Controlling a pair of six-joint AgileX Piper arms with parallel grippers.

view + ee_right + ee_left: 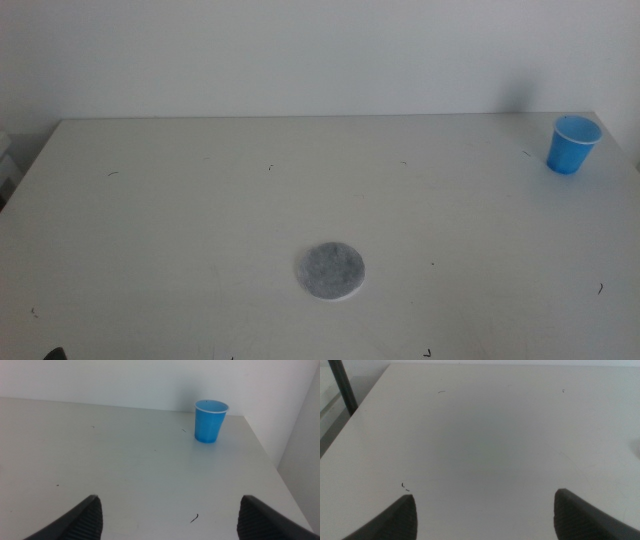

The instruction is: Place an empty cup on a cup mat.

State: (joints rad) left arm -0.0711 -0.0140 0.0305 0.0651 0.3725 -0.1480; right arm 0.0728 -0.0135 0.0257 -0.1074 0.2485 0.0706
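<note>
The blue cup (573, 145) stands upright on the white surface (200, 220), near its far right corner. It is wider at the top and has a thin pale rim. The cup looks empty from what shows of its inside.

The cup mat (330, 271) lies flat on the surface, well apart from the cup. It is a round grey disc with a pale edge. Nothing sits on it.

The right gripper (170, 517) is well above the surface with its two dark fingers (80, 520) spread wide. Nothing is between them. In the right wrist view the cup (210, 421) stands well ahead of the fingers, out beyond the gap between them and a little toward the side where the surface ends. It touches neither finger. A tiny dark speck (194, 518) lies on the surface between the fingers.

The left gripper (485, 515) waits over another part of the surface. Its fingers (395, 520) are spread wide too and hold nothing. Only bare white surface with a few small dark marks (405, 487) shows ahead of them. A dark pole (342, 385) stands past the edge of the surface.
</note>
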